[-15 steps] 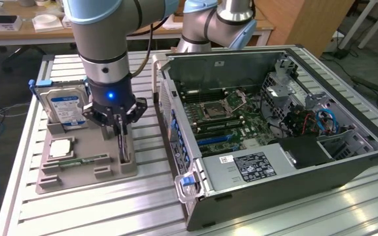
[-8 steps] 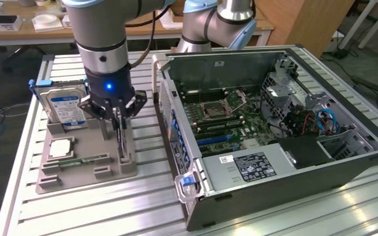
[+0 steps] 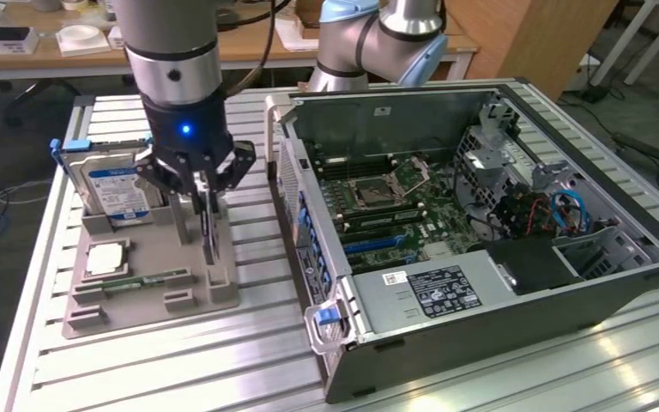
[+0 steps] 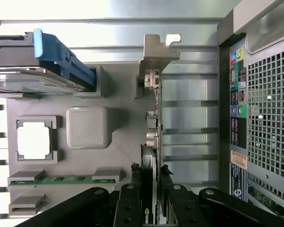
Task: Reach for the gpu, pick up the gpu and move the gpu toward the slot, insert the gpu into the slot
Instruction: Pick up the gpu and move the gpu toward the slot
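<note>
The pick-up step is in hand: the claw (image 3: 203, 190) hangs over the grey holder (image 3: 220, 296) at the exterior view's left. Its fingers are narrowed and, as far as I can tell, pinched on the gpu (image 3: 208, 230), which hangs upright just above the holder's groove, well apart from the slot (image 3: 377, 243) in the open case (image 3: 479, 296). I judge the lift had to go straight up to clear that groove. The desk (image 3: 135, 369) is ribbed metal, with a wooden bench (image 3: 250, 47) far behind.
</note>
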